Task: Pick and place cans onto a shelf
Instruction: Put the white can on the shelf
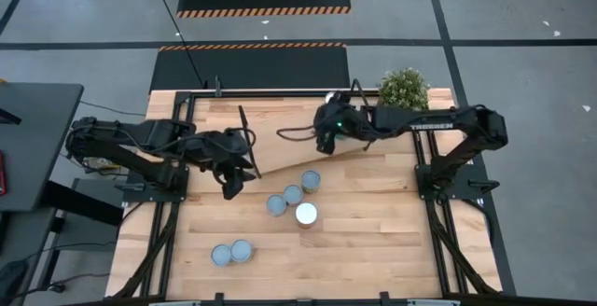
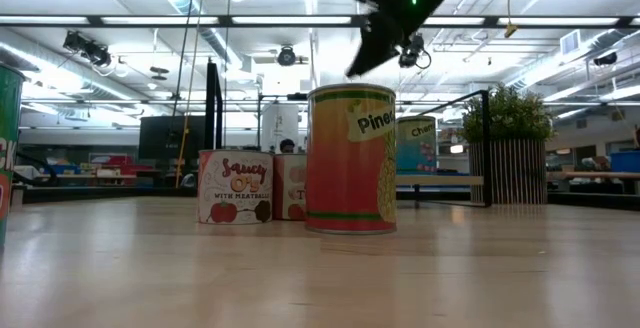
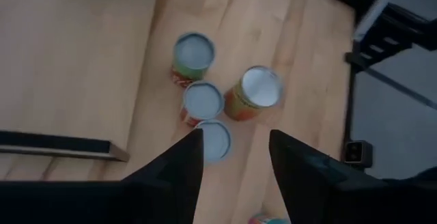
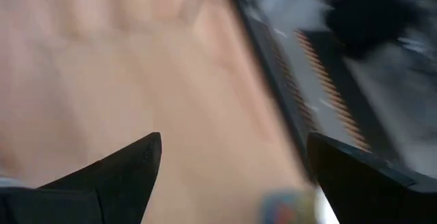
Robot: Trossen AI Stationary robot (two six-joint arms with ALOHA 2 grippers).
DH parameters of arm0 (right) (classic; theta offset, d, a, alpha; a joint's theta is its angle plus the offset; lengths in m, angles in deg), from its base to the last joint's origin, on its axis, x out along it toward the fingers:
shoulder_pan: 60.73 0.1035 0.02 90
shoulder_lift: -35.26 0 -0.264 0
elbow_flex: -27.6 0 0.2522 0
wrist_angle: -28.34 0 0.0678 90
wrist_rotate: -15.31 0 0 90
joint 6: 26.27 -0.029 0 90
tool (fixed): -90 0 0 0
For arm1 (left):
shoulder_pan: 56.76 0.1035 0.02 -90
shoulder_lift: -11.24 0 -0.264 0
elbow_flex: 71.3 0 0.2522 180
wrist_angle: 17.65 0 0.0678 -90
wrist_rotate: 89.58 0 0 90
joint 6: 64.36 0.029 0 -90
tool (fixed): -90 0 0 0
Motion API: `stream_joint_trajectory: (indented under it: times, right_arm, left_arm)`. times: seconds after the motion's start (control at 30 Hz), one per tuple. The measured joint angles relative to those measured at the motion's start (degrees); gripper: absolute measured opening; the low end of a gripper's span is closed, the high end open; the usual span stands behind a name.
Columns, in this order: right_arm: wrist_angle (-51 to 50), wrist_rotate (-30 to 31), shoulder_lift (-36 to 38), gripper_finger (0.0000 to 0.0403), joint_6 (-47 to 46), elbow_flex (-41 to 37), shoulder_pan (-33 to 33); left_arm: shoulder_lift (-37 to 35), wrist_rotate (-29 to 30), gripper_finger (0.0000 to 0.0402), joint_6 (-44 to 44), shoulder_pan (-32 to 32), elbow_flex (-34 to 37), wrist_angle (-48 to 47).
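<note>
The left end effector (image 3: pixel 232 159), partly open, risks toppling the clustered silver-topped cans (image 3: pixel 202 101) just below it.

the table (image 1: pixel 373 241) is pale butcher-block wood with a smooth, faintly glossy finish. the cans (image 1: pixel 306 215) have silvery metal tops and glossy printed paper labels. the shelf (image 1: pixel 280 124) is light wood with thin matt black metal ends.

Butcher-block table (image 1: pixel 392 250) carrying four cans (image 1: pixel 292 200) at centre, two cans (image 1: pixel 231 252) at 7 o'clock, plant (image 1: pixel 403 89) at 1 o'clock
</note>
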Motion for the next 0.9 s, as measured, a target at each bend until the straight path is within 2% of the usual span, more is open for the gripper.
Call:
stream_joint_trajectory:
  times: [0.1,0.2,0.4,0.57,0.9]
  right_arm:
    - [1.22,-6.92,0.22,0.0373,-2.49,0.0,1.94]
    - [1.36,-12.61,0.19,0.0373,-4.28,0.0,3.74]
    - [0.2,-19.4,0.14,0.0383,-6.19,-1.31,6.74]
    - [-0.82,-20.35,0.12,0.0398,-6.18,-3.24,8.92]
    - [-1.3,-21.01,0.12,0.0399,-6.25,-9.44,12.87]
  left_arm:
    - [0.02,2.96,0.0188,-1.15,-0.86,0.02,-0.53]
    - [0.85,4.01,0.0218,-1.42,-1.03,0.0,-0.16]
    - [3.21,2.91,0.0282,-2.7,-1.14,0.11,0.16]
    - [4.9,0.62,0.029,-5.21,-1.67,0.02,1.94]
    - [5.29,-0.17,0.029,-10.9,-4.38,0.02,2.7]
